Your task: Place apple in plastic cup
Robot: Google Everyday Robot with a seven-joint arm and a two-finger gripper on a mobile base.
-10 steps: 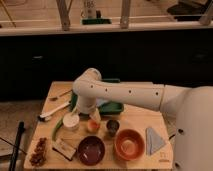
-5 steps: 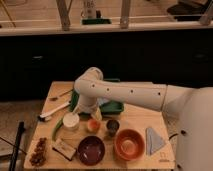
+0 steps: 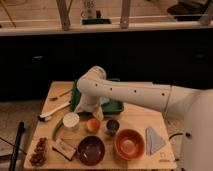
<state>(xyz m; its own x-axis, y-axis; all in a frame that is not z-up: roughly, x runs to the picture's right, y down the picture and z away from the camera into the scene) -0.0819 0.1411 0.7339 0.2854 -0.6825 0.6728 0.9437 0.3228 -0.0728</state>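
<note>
The apple (image 3: 93, 123), small and red-orange, sits on the wooden table (image 3: 145, 117) between a white round container (image 3: 70, 120) and a shiny metal cup (image 3: 112, 126). A pale rim shows around the apple's lower edge. It looks like the plastic cup (image 3: 93, 130) with the apple in it, but the cup's body is hard to make out. My gripper (image 3: 96, 113) is at the end of the white arm, just above and behind the apple. The arm hides most of it.
A green tray (image 3: 114, 105) lies behind the arm. An orange bowl (image 3: 129, 144) and a dark purple bowl (image 3: 91, 150) stand at the front. A grey-blue cloth (image 3: 154, 140) lies at the right. A brush (image 3: 52, 111), a green vegetable (image 3: 56, 129) and snacks (image 3: 38, 151) are at the left.
</note>
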